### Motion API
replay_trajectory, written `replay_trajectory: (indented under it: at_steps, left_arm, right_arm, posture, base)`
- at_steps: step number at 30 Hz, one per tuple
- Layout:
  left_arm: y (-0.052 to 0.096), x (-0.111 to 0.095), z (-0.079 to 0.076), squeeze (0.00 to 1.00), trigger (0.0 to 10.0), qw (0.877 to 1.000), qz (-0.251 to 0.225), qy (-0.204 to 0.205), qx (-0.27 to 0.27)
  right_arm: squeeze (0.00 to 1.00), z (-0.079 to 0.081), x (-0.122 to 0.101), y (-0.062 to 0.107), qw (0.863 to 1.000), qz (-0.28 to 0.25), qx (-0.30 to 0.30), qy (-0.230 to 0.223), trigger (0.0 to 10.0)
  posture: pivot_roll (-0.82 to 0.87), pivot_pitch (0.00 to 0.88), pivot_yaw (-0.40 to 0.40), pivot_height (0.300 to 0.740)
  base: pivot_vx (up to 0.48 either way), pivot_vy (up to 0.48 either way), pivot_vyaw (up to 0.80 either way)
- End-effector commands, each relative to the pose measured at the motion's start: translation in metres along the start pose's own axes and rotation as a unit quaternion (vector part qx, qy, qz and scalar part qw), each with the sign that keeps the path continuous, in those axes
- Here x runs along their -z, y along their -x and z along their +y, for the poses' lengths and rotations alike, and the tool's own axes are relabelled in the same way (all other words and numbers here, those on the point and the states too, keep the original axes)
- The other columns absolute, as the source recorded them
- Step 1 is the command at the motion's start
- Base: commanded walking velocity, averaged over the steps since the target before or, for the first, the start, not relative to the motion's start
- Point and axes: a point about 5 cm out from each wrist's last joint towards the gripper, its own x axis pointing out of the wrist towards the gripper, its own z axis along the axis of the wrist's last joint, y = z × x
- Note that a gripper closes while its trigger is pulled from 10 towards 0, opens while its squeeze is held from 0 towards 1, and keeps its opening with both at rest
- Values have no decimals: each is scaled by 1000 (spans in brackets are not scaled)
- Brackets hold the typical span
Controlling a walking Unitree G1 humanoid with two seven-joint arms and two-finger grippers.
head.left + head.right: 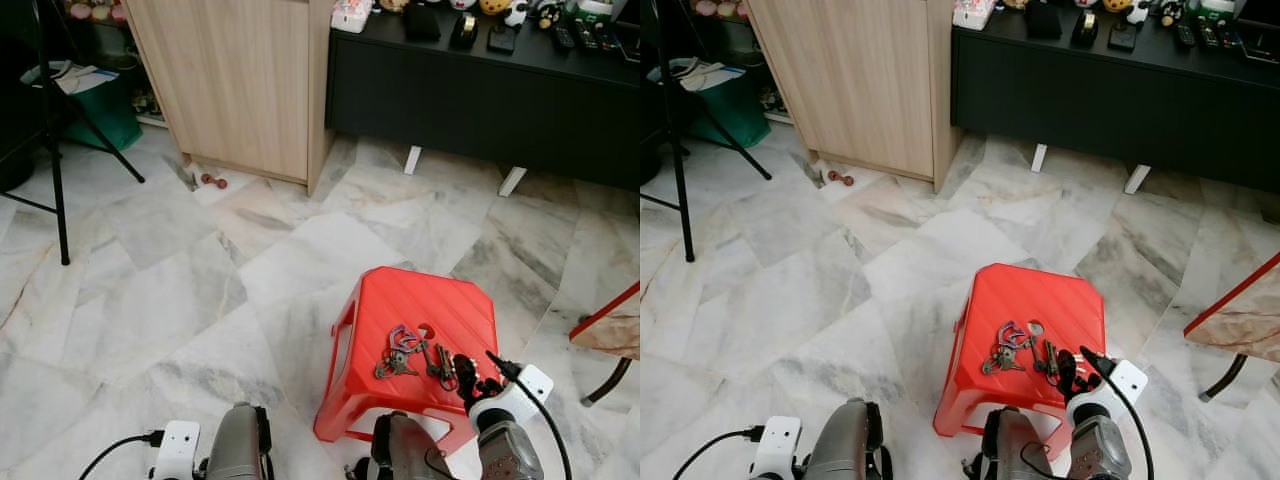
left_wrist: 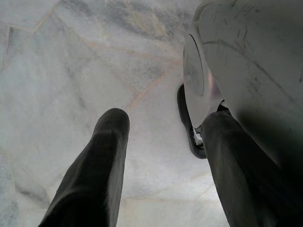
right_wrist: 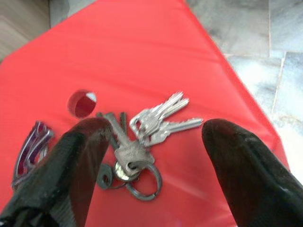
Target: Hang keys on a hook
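A red plastic stool stands on the marble floor just in front of me. On its seat lies a bunch of silver keys on rings, and beside it a purple carabiner with more keys. My right gripper hovers open just above the seat, one black finger on each side of the silver bunch, touching nothing. It comes in from the stool's near right corner. My left gripper hangs open over bare floor beside my own leg.
A light wooden cabinet and a black sideboard laden with small items stand at the back. A black folding chair and a green bin are at far left. A red-edged piece of furniture juts in at right.
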Motion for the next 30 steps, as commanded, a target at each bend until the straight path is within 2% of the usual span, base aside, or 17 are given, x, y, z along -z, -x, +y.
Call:
replay_trajectory:
  at_steps: [1,5,17,30]
  left_arm:
    - [2,11,-5,0,10000,1000,21,2,7]
    - [2,10,-3,0,10000,1000,20,2,3]
    - [3,12,-2,0,10000,1000,21,3,1]
    - [4,14,-1,0,10000,1000,21,4,-1]
  right_arm:
    - [0,-3,6,2,1000,19,6,5,10000]
    - [0,7,10,-1,999,32,-6,12,10000]
    - [0,19,14,-4,999,45,-11,14,10000]
    - [0,17,13,-5,998,53,2,22,10000]
  posture:
    - [100,163,-71,618]
    - [103,163,-70,618]
    - [109,168,-72,618]
    - [111,176,-72,618]
  base:
    - [0,0,0]
    - [0,0,0]
    - [0,0,0]
    - [0,0,0]
